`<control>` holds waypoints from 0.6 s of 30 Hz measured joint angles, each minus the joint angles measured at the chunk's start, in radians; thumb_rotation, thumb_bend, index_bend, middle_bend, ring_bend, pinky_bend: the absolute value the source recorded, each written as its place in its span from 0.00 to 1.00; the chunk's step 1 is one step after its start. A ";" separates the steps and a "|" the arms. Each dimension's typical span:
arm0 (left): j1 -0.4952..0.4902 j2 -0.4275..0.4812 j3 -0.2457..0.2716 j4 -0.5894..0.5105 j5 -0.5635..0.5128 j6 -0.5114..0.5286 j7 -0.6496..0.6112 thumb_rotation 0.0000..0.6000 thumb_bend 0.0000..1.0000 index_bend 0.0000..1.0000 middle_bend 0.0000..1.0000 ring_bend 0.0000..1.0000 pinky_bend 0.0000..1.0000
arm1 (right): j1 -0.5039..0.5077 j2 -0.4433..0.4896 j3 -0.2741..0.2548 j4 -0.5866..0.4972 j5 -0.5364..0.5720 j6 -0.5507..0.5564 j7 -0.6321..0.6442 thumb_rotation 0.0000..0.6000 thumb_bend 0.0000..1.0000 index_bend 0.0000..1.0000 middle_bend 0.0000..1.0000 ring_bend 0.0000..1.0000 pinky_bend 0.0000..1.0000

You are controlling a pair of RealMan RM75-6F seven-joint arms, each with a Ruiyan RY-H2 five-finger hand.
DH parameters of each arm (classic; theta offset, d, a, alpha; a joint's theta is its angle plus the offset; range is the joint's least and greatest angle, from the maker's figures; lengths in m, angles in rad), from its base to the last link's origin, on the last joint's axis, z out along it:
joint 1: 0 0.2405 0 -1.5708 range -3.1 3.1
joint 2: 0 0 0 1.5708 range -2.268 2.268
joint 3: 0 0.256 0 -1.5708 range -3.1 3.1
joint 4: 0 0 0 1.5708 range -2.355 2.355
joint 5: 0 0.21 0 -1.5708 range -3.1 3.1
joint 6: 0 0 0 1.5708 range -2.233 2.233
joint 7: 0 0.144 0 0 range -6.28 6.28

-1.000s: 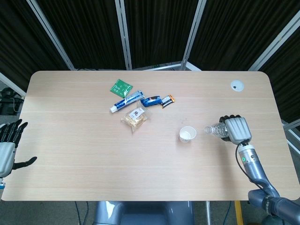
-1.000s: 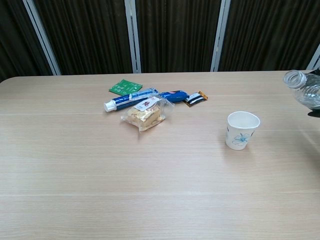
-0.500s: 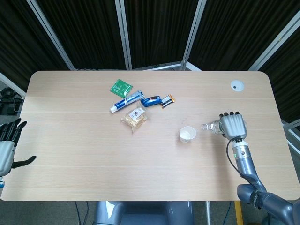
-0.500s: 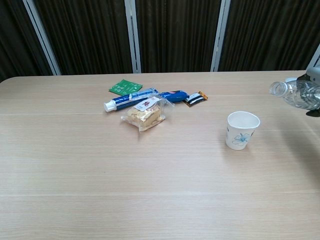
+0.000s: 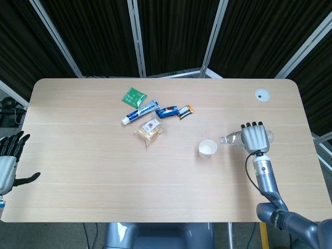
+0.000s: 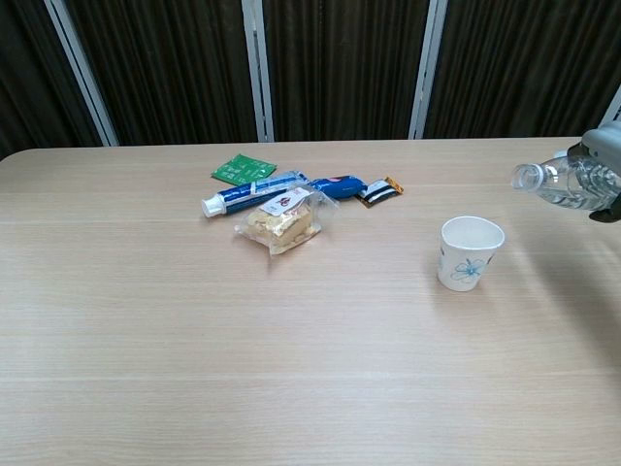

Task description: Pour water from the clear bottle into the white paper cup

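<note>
**Tipping the clear bottle beside the paper cup**

Gripping the clear water bottle (image 5: 232,138) with its fingers wrapped round the body, the right hand (image 5: 254,138) is holding it tilted almost onto its side above the table (image 5: 78,155), open neck pointing toward the white paper cup (image 5: 207,149); in the chest view the bottle mouth is hanging higher than the cup rim and off to its right, not yet over the opening; the cup, printed with a small blue flower, is standing upright on the wood, apart from the bottle.

The left hand (image 5: 8,161) is hovering well above the near left edge of the table, fingers spread and holding nothing.

Further back a little cluster is lying together: a green packet (image 5: 134,96), a blue and white toothpaste tube (image 5: 140,112), a blue snack wrapper (image 5: 168,111) with a small dark and orange bar (image 5: 185,111) just beside it, and a clear bag of biscuits (image 5: 149,129); a round white cap (image 5: 262,94) is sitting flush in the far right corner.
</note>
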State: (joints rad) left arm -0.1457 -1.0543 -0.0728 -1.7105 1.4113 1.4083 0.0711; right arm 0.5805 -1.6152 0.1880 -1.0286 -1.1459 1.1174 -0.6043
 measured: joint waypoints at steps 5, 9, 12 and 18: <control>-0.001 -0.001 0.000 0.000 0.001 0.000 0.004 1.00 0.00 0.00 0.00 0.00 0.00 | 0.002 -0.012 0.000 0.016 -0.008 0.024 -0.037 1.00 0.57 0.48 0.61 0.55 0.51; -0.001 -0.002 0.001 0.000 0.000 0.000 0.006 1.00 0.00 0.00 0.00 0.00 0.00 | 0.004 -0.019 0.005 0.016 -0.007 0.041 -0.074 1.00 0.57 0.48 0.61 0.55 0.51; -0.001 -0.002 0.001 0.000 -0.001 0.000 0.007 1.00 0.00 0.00 0.00 0.00 0.00 | 0.006 -0.021 0.010 0.004 -0.002 0.047 -0.101 1.00 0.57 0.48 0.61 0.55 0.51; -0.002 -0.001 0.000 0.000 -0.001 0.000 0.005 1.00 0.00 0.00 0.00 0.00 0.00 | 0.007 -0.020 0.016 -0.019 0.008 0.056 -0.137 1.00 0.57 0.48 0.61 0.55 0.51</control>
State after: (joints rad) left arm -0.1472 -1.0551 -0.0724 -1.7101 1.4100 1.4084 0.0765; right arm 0.5873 -1.6355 0.2037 -1.0472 -1.1383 1.1732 -0.7417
